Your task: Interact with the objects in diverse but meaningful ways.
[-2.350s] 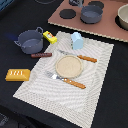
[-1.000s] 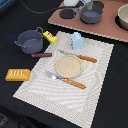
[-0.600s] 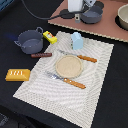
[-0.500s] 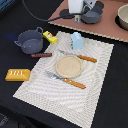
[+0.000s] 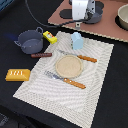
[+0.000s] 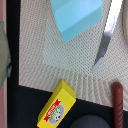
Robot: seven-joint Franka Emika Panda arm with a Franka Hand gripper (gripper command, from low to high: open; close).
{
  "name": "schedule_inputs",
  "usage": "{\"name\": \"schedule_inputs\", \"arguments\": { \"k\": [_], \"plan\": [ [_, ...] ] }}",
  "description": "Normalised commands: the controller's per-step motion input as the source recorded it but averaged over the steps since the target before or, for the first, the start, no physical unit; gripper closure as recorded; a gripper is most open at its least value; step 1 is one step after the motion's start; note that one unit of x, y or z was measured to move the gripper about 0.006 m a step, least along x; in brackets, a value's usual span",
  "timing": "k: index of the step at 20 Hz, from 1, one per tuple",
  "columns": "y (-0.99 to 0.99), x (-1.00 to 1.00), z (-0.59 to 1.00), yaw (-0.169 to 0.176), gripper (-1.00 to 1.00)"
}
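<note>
You have the arm at the far side of the scene, its gripper (image 5: 79, 22) hanging above the brown board just beyond the far edge of the woven placemat (image 5: 95, 80). You cannot tell whether the fingers are parted or closed; neither view shows them clearly.

Just below it, the pale blue carton (image 5: 77, 40) stands upright on the mat's far edge. In the wrist view the carton (image 6: 76, 17) sits beside the knife's blade (image 6: 104, 44).

The yellow packet (image 5: 49, 37) lies on the dark table just off the mat's far left corner, between the carton and the dark grey pot (image 5: 29, 42). The orange bread loaf (image 5: 17, 75) rests nearer you, just to the exterior view's left of the mat.

At the mat's centre, the tan plate (image 5: 67, 66) sits between the knife (image 5: 80, 56) and the fork (image 5: 65, 80).
</note>
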Motion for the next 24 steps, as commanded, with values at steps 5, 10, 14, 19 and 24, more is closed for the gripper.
{"name": "schedule_inputs", "arguments": {
  "k": [5, 10, 14, 19, 24],
  "plan": [
    [-0.06, 0.05, -0.23, 0.073, -1.0],
    [-0.1, 0.04, -0.19, 0.153, -1.0],
    [-0.08, 0.17, -0.07, 0.095, -1.0],
    [-0.08, 0.23, -0.04, 0.021, -1.0],
    [-0.01, 0.29, -0.09, 0.002, -1.0]
  ]
}}
